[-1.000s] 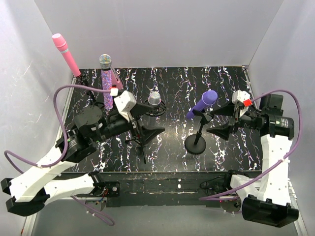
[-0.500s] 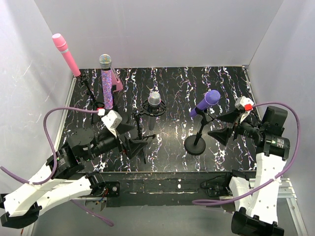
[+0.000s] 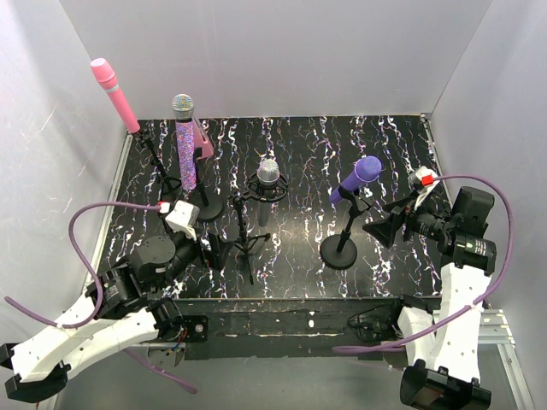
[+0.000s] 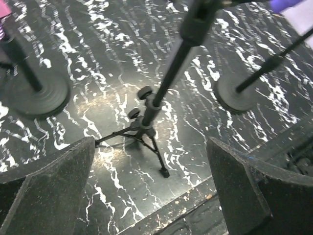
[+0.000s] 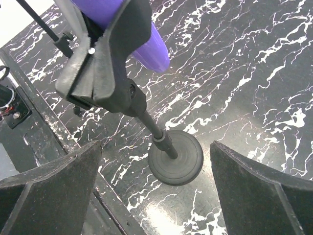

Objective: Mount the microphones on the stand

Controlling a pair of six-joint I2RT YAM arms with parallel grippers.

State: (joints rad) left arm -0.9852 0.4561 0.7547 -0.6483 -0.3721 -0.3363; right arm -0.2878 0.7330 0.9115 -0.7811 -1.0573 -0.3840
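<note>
On stands, left to right: pink mic, glitter-purple mic, silver-grey mic, plain purple mic. We see left gripper and right gripper near, both wide, empty. Task looks complete; next, retreat clear of stands.

bright even light, glare on table, l wrist blurry
</note>
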